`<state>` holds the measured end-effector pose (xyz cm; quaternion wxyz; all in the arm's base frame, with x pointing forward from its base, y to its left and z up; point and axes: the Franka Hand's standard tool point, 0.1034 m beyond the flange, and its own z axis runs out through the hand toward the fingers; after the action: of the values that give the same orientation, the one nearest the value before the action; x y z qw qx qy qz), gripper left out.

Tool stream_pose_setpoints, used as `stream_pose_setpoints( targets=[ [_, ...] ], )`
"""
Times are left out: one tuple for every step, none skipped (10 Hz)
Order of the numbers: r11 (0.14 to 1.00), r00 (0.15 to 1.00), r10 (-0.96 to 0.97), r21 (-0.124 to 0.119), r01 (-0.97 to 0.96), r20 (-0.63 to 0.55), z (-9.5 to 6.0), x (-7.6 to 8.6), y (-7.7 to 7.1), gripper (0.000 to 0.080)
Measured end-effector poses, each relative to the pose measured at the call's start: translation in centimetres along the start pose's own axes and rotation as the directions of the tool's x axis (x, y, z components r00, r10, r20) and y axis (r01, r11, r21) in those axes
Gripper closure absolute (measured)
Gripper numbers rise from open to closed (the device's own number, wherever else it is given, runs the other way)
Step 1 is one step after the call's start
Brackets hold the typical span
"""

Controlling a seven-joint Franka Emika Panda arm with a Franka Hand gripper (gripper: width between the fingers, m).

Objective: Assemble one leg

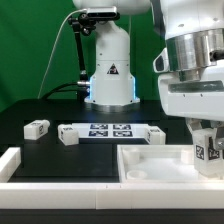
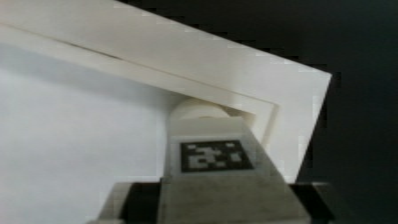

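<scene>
In the exterior view the gripper (image 1: 206, 146) hangs at that view's right, over the near right corner of the big white tray (image 1: 150, 172). It is pinching the leg (image 1: 209, 152), a small white post that points down, with its black-and-white tag facing the camera. The leg's lower end sits low over the tray, but this view does not show whether it touches. On the black table (image 1: 50, 148) behind the tray lies the marker board (image 1: 110, 131). Two other small white posts (image 1: 37, 128) (image 1: 68, 135) lie loose towards the exterior view's left, well apart from the tray, and a white rail (image 1: 10, 158) runs along the front edge there. The wrist view looks down along the leg (image 2: 214, 150). The tag is plain on its side, and the gripper (image 2: 214, 200) is clamped on it, with a grey finger (image 2: 139, 205) pressed against one flank. The leg's far end lies right in the corner of the tray (image 2: 89, 130), just inside the raised rim (image 2: 178, 75). A round white socket can be made out just beyond it. As for progress, the leg has been picked up, turned upright and brought to its corner. Seating it and fastening it look like what is left, since the gripper has not let go and nothing shows the leg standing fixed on its own.
</scene>
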<state>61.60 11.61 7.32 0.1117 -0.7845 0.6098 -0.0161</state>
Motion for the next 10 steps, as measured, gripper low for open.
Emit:
stream_pose_setpoints(
  targets=[
    [0.996, 0.996, 0.087, 0.002, -0.087, 0.009, 0.0, -0.1, 0.0, 0.0508],
    [0.993, 0.993, 0.115, 0.005, -0.115, 0.016, 0.0, -0.1, 0.0, 0.0508],
    [0.984, 0.984, 0.176, 0.005, -0.177, 0.021, 0.0, -0.1, 0.0, 0.0508],
    [0.976, 0.975, 0.219, 0.005, -0.219, 0.026, 0.1, -0.1, 0.0, 0.0508],
    [0.976, 0.975, 0.219, 0.004, -0.220, 0.026, 0.1, -0.2, 0.0, 0.0508],
    [0.985, 0.984, 0.174, 0.005, -0.174, 0.026, 0.1, -0.2, 0.0, 0.0284],
    [0.991, 0.990, 0.136, 0.001, -0.136, 0.026, 0.1, -0.2, 0.0, 0.0284],
    [0.999, 0.998, 0.050, -0.018, -0.049, 0.035, 0.2, -0.4, 0.2, 0.0188],
    [0.997, 0.997, -0.058, -0.042, 0.060, 0.045, 0.2, -0.9, 0.3, 0.0161],
    [0.976, 0.977, -0.206, -0.062, 0.209, 0.053, 0.2, -1.1, 0.3, 0.0153]
  ],
)
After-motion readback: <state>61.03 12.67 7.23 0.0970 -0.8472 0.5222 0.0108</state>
